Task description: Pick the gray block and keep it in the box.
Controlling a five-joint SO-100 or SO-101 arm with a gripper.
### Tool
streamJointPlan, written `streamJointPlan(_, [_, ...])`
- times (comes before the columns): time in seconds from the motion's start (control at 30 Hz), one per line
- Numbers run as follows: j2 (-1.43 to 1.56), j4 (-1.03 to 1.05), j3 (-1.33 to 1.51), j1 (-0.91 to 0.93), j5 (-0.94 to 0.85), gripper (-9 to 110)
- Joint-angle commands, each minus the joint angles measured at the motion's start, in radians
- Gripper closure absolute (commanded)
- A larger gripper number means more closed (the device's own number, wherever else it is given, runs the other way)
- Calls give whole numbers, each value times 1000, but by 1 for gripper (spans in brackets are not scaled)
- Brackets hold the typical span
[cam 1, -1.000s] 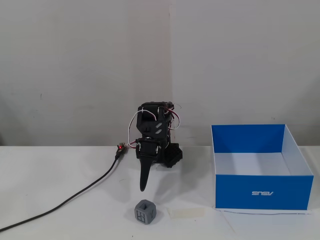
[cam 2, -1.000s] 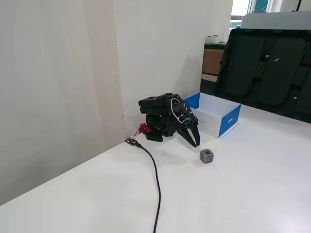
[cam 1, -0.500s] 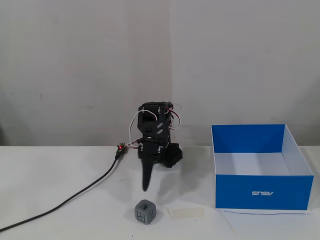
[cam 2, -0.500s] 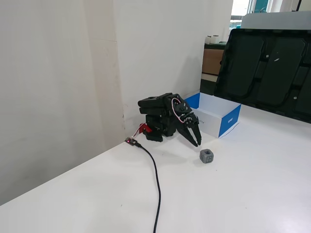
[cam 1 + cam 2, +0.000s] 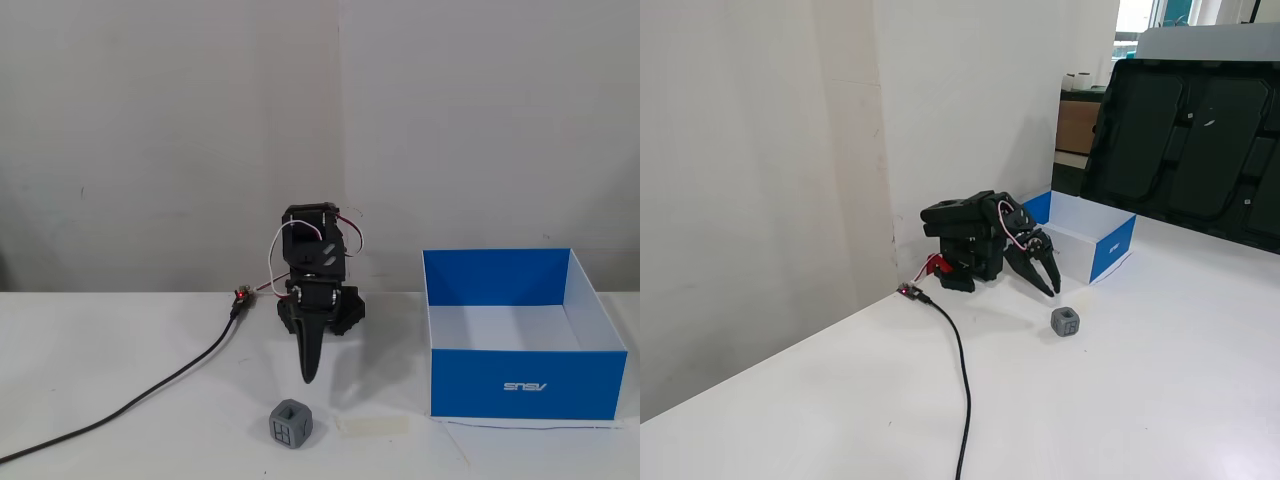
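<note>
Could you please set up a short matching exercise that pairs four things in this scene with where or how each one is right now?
Things:
1. gray block
2. box
3. gripper
4. black cable

Places or states:
A. hangs above the table, fingertips pointing down, holding nothing
B. trails across the table at the left of the front fixed view
C. sits on the table in front of the arm, beside a pale tape strip
D. stands open-topped at the right of the front fixed view, nothing visible inside

Pairs: 1-C, 2-D, 3-A, 4-B
</note>
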Motion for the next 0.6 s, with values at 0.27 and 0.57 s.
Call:
streamJointPlan(0.27, [-18,-69,-144,-6,179,101])
streamJointPlan(0.57, [-453,-120,-365,9,281,101])
